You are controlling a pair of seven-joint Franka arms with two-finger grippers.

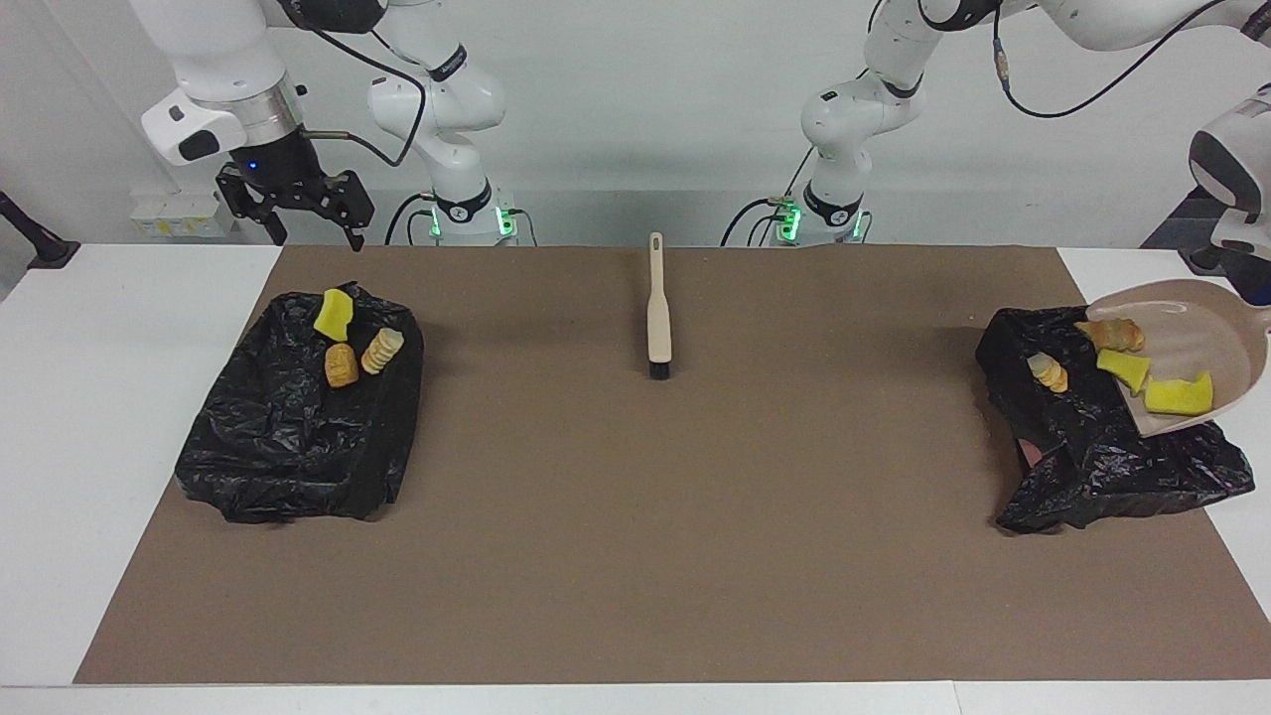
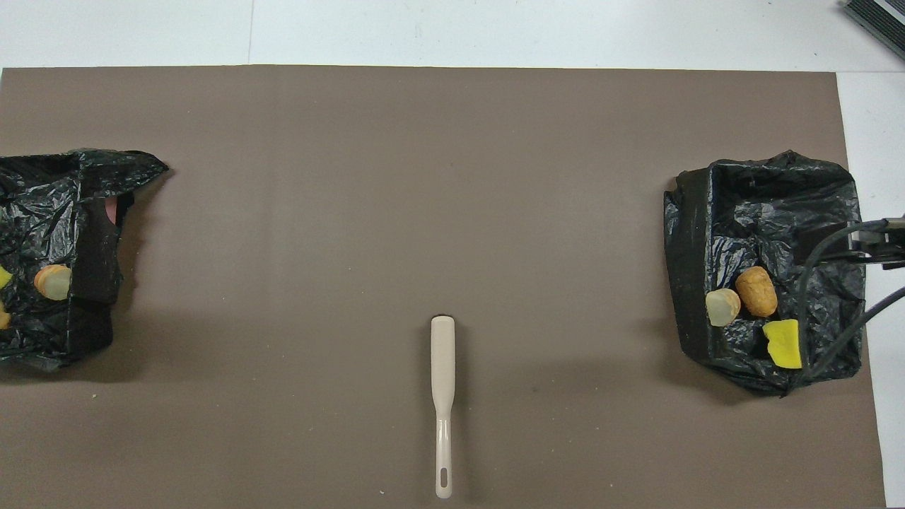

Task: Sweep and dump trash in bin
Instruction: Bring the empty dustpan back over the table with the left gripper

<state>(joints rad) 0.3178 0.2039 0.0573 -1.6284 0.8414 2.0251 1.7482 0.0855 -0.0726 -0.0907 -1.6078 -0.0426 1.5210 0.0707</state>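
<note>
A beige dustpan (image 1: 1197, 318) hangs tilted over the black-bag-lined bin (image 1: 1082, 467) at the left arm's end of the table. Its handle runs out of the facing view, where my left gripper holds it unseen. Trash is sliding off it: a bread lump (image 1: 1112, 334) and two yellow scraps (image 1: 1177, 395) lie at its lip. Another bread lump (image 1: 1049, 372) lies in the bin (image 2: 42, 205). My right gripper (image 1: 313, 233) is open and empty, raised beside the other bin (image 1: 288, 447).
The bin (image 2: 763, 205) at the right arm's end holds two bread lumps (image 2: 756, 291) and a yellow scrap (image 2: 783, 344). A beige brush (image 1: 658, 308) lies on the brown mat (image 1: 635, 516) midway between the bins, near the robots.
</note>
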